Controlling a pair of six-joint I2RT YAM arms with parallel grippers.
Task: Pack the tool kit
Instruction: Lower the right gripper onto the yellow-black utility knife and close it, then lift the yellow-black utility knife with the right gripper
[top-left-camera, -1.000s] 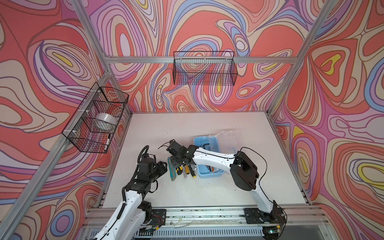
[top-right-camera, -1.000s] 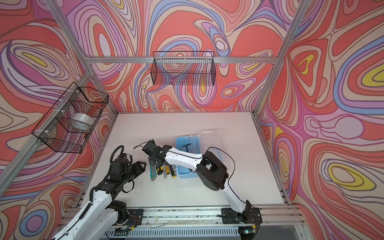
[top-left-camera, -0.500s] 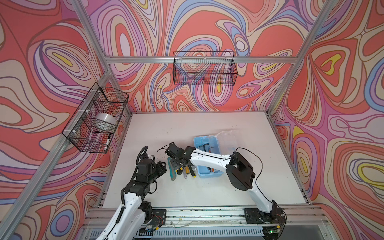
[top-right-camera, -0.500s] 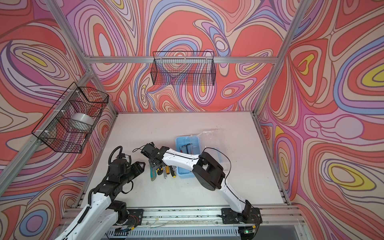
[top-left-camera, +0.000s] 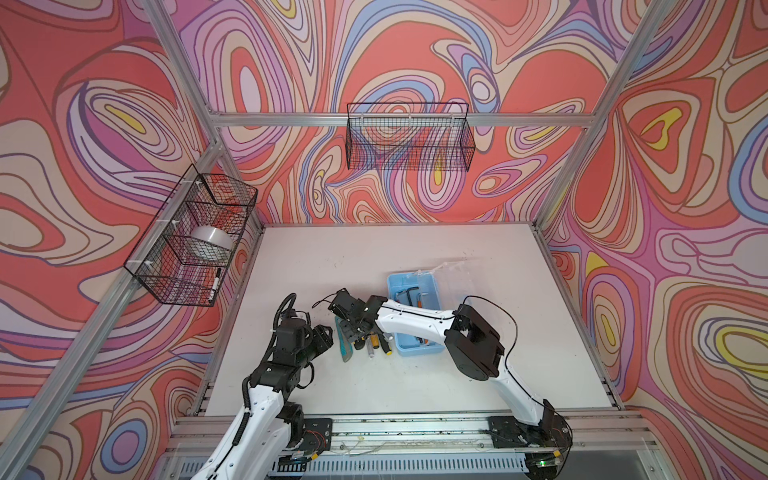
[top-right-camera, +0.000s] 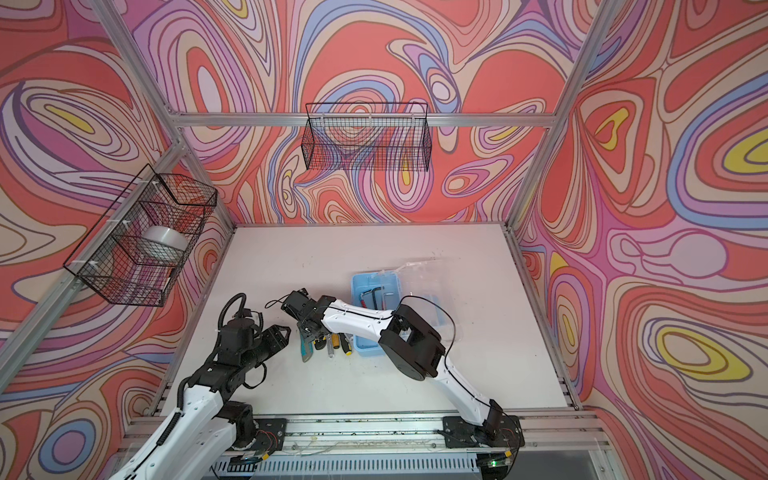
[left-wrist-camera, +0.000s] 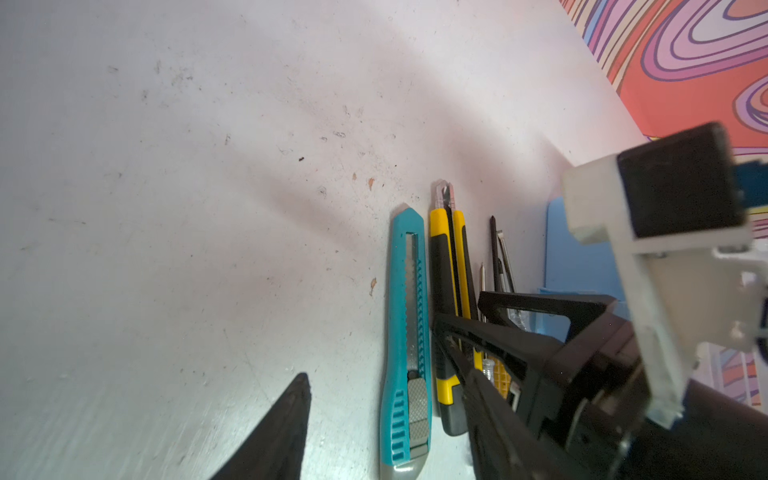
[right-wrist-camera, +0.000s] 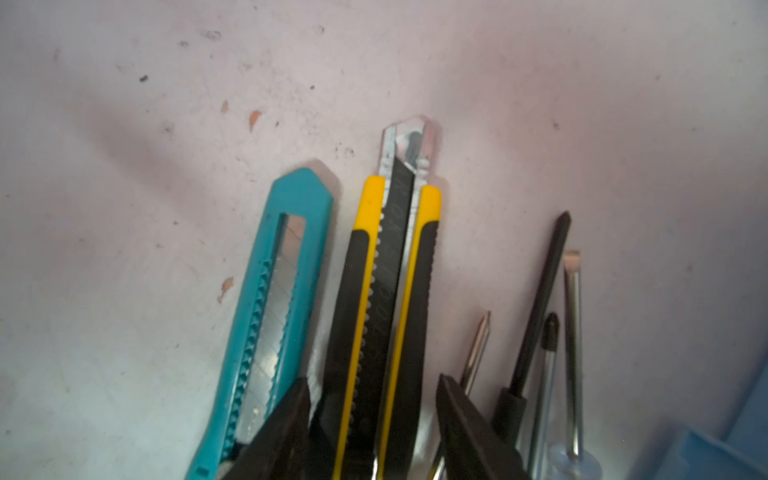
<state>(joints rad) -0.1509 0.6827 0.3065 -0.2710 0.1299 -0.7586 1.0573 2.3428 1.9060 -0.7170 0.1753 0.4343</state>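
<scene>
Left gripper (top-left-camera: 328, 332): jaws apart, hovering low just left of the teal knife (left-wrist-camera: 405, 332); arm barely moved in the last second.
Right gripper (right-wrist-camera: 372, 378): jaws apart, straddling the yellow knife (right-wrist-camera: 390, 257) (blade print too blurred to read); elbow has swung leftward.
Tool kit case (top-left-camera: 394, 286): open on the table, just right of the knives.

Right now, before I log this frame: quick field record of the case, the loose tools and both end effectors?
case: light-blue case on the table, clear lid open
in case: hex keys
loose beside case: teal utility knife, yellow-black utility knife, screwdrivers, lying side by side
right end effector: open, straddling the yellow-black utility knife
left end effector: open, empty, just short of the teal utility knife
</scene>
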